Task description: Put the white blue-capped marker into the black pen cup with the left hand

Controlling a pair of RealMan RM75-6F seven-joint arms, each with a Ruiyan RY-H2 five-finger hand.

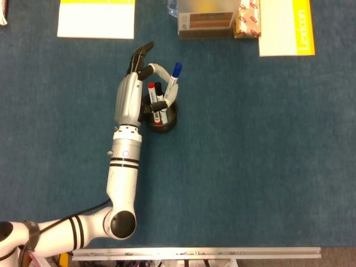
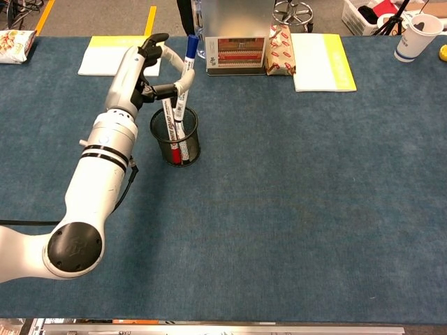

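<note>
Left hand (image 2: 143,70) pinches the marker (image 2: 184,91) nearly upright, blue cap up, in the pen cup (image 2: 176,146).

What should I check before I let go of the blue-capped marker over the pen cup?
1. Left robot hand pinches the white blue-capped marker: ok.
2. Marker's lower end inside the black mesh pen cup: ok.
3. Marker near upright: ok.
4. Marker tip resting on the cup's bottom: cannot tell.
5. Room beside the red-capped marker and the black-capped marker already in the cup: ok.
6. Cup upright on the blue table cloth: ok.
</note>
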